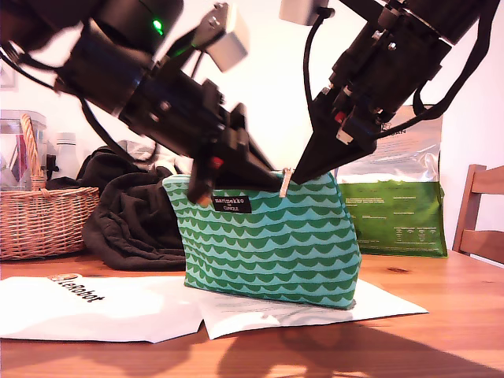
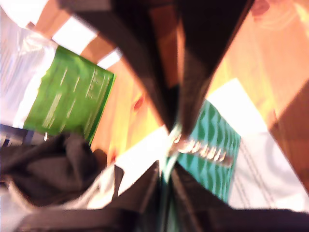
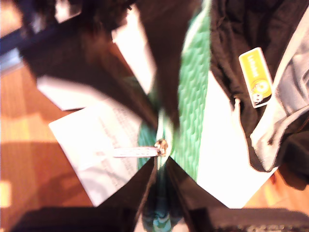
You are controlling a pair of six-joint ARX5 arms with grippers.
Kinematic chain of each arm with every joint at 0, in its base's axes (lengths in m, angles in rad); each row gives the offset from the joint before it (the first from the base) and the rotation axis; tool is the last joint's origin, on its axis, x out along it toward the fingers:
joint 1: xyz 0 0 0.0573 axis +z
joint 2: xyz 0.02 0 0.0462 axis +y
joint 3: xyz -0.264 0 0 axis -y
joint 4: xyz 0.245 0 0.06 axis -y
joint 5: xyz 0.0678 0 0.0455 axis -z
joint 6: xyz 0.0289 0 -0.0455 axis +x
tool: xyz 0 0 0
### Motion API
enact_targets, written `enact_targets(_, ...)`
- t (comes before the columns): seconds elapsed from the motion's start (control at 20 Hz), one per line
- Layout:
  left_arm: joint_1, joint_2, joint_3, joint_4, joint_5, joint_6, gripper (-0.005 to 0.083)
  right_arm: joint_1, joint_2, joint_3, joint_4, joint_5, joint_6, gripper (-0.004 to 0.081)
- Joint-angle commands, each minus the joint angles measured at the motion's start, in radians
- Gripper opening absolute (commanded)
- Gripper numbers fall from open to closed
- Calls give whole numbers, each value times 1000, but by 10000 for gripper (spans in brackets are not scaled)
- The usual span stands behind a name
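Ext. view: green wave-print pouch (image 1: 268, 252) is standing upright on paper (image 1: 102, 307) at mid-table (image 1: 441, 315). My first gripper (image 1: 266, 184) is coming in from the ext. view's left and my second gripper (image 1: 299, 178) from its right. Both tips are sitting on the pouch's top edge, nearly nose to nose, with the beige pull (image 1: 285, 183) between them. Behind are lying a black cloth (image 1: 134, 220), a basket (image 1: 39, 216) and a green bag (image 1: 398, 213). First wrist view: first gripper (image 2: 171, 129) is showing jaws together, pinching the pouch (image 2: 217, 140) rim by the zip. The pull (image 2: 205, 151) is sticking out free just beside it, and the second gripper (image 2: 164, 169) is facing it. Cloth (image 2: 48, 169) and bag (image 2: 72, 96) are lying beyond. Second wrist view: second gripper (image 3: 161, 130) is also clamping jaws-together on the rim of the pouch (image 3: 193, 96), with the pull (image 3: 135, 152) hanging loose, ungripped, at its tips. First gripper (image 3: 161, 166) is sitting opposite, and the cloth (image 3: 241, 29) is carrying a yellow tag (image 3: 256, 77). Step, by the look: both pincers are bracing the rim at the slider. Next move prob. needs one pincer re-gripping the pull itself while the other is anchoring the fabric.
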Motion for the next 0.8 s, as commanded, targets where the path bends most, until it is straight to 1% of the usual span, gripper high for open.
enact_targets(0.0, 13, -68, 18, -6, -24, -13, 129, -3, 19, -3, -10, -1, 2, -10)
enact_targets(0.1, 13, -106, 18, -38, -70, -80, 130, -3, 19, -3, -10, -2, 2, -10)
enact_targets(0.15, 13, -130, 18, -80, -95, -91, 128, -3, 19, -3, -10, -1, 2, -10)
enact_targets(0.2, 13, -156, 18, -135, -106, -190, 113, -3, 19, -3, -10, -2, 3, -10)
enact_targets(0.25, 13, -175, 18, -189, -102, -309, 56, -3, 19, -3, -10, -1, 3, -10)
enact_targets(0.3, 13, -191, 18, -243, -74, -330, -27, -3, 19, -3, -10, -2, 3, -10)
enact_targets(0.35, 14, -201, 18, -281, -35, -432, -19, -3, 19, -3, -10, -2, 3, -10)
enact_targets(0.4, 14, -203, 16, -301, 15, -571, -19, -3, 19, -3, -10, -2, 3, -10)
enact_targets(0.45, 13, -203, 9, -298, 48, -687, -19, -3, 19, -3, -10, -2, 4, -10)
enact_targets(0.5, 13, -203, -14, -258, 64, -701, -19, -3, 19, -3, -10, -2, 8, -10)
enact_targets(0.55, 9, -203, -52, -186, 66, -801, -19, -3, 19, -3, -10, -2, 10, -10)
enact_targets(0.6, 3, -204, -92, -114, 66, -864, -19, -3, 19, -3, -10, -1, 10, -10)
enact_targets(0.65, -4, -204, -137, -42, 72, -904, -19, -3, 19, -3, -10, -2, 10, -10)
enact_targets(0.75, -8, -204, -220, 103, 82, -943, -19, -3, 19, -3, -10, -1, 11, -10)
